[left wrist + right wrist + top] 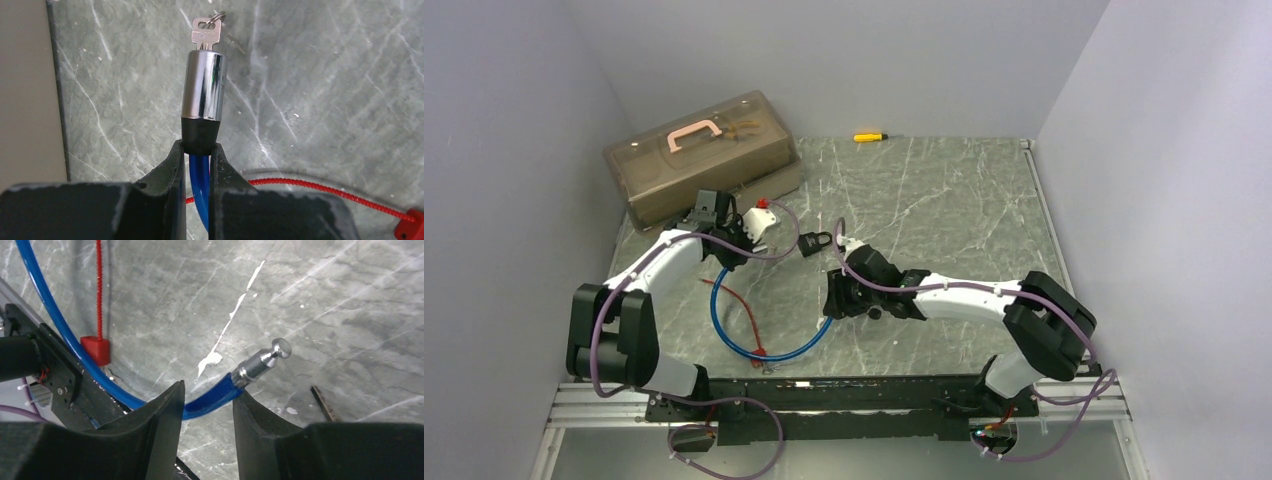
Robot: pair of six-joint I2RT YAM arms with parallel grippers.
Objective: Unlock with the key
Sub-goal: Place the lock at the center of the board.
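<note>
The blue cable lock [769,352] lies in a loop on the marble table. My left gripper [199,148] is shut on the black collar of its chrome lock cylinder [202,85], with the blue cable [200,180] running down between the fingers. A silver key [205,33] on a ring sits in the cylinder's far end. In the top view this gripper [727,243] is at the left. My right gripper [207,392] is open, its fingers straddling the cable's free end just behind the bare metal pin [263,359]. It also shows in the top view [832,300].
A small black padlock [817,240] lies between the arms. A red cord [742,310] with a red tag [95,350] lies inside the loop. A brown toolbox [704,155] stands at the back left, a yellow screwdriver [869,136] at the back, a white and red object [760,218] by my left gripper.
</note>
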